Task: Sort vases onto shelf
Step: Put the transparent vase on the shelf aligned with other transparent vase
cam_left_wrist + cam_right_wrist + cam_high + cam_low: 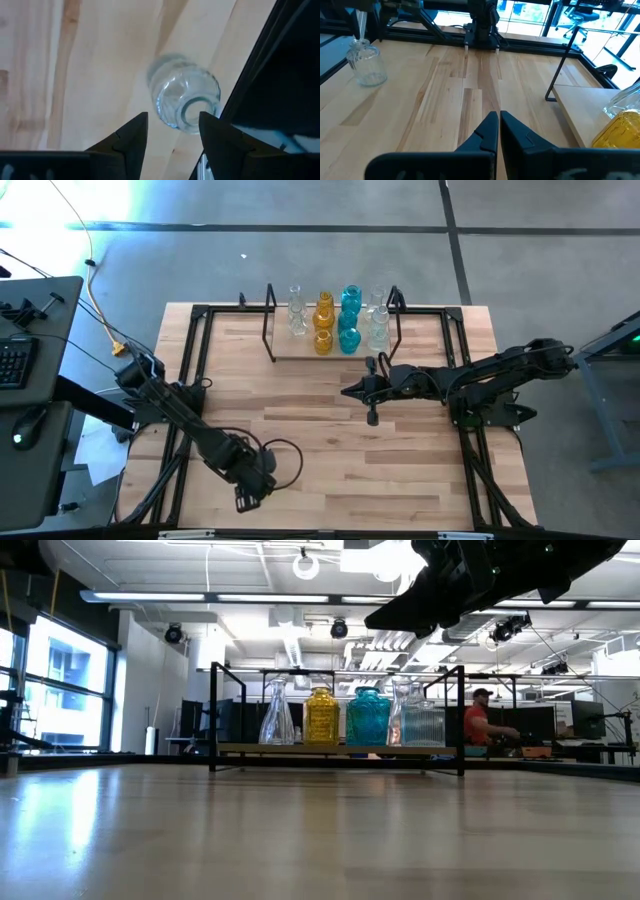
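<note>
A clear glass vase (pixel 182 92) stands upright on the wooden table near its front left; it also shows as the clear vase (pixel 367 62) in the right wrist view. My left gripper (pixel 172 127) hangs open just above it, pointing down, the tip of its right-hand finger near the vase's mouth, touching nothing. In the high view the left gripper (pixel 248 498) covers this vase. The shelf (pixel 285 353) at the far middle holds clear (pixel 297 310), amber (pixel 324 322) and teal (pixel 349 315) vases. My right gripper (pixel 350 391) waits shut above mid-table, in front of the shelf.
A black frame (pixel 190 380) runs along the table's sides. In the low view the shelf (pixel 340 749) carries the row of vases, and my right arm (pixel 480 580) hangs overhead. A person (pixel 481 720) sits in the room behind. Bare wood lies between the shelf and the near edge.
</note>
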Available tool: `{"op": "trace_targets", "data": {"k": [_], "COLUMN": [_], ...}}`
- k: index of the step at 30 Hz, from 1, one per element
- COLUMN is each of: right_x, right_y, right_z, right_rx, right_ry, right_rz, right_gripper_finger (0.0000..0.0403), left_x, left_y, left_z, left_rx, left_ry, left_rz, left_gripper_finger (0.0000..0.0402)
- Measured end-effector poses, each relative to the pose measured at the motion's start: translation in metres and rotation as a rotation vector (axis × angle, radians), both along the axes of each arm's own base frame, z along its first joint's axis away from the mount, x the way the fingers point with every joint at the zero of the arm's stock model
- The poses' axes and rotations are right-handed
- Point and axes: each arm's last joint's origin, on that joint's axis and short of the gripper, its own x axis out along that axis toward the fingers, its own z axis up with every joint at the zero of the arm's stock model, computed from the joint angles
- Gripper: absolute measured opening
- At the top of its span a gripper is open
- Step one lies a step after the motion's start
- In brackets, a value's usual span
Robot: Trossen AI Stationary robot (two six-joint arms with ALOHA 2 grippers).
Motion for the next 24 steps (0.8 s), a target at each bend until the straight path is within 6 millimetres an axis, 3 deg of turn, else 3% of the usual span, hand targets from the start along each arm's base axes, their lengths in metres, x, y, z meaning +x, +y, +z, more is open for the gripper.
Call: {"op": "trace_targets", "data": {"k": [9, 15, 19, 24], "right_x": [0.0, 0.0, 0.001, 0.0], "right_y": [0.0, 0.0, 0.0, 0.0], "right_z": [0.0, 0.0, 0.002, 0.001], "right_rx": [-0.003, -0.022, -0.031, -0.034], "right_ry": [0.0, 0.001, -0.023, -0.015], "right_rz": [0.001, 0.007, 0.01, 0.011], "right_gripper_finger": [0.0, 0.0, 0.0, 0.0], "left_x": [0.005, 0.008, 0.012, 0.033], "left_y": [-0.004, 0.002, 0.016, 0.053], "left_z": [-0.017, -0.015, -0.012, 0.011], "left_rx": [0.002, 0.005, 0.024, 0.017], "left_ry": [0.016, -0.008, 0.001, -0.05], "left_rz": [-0.128, -0.212, -0.285, -0.286], "left_gripper_finger": [0.016, 0.0097, 0.0023, 0.0018]}}
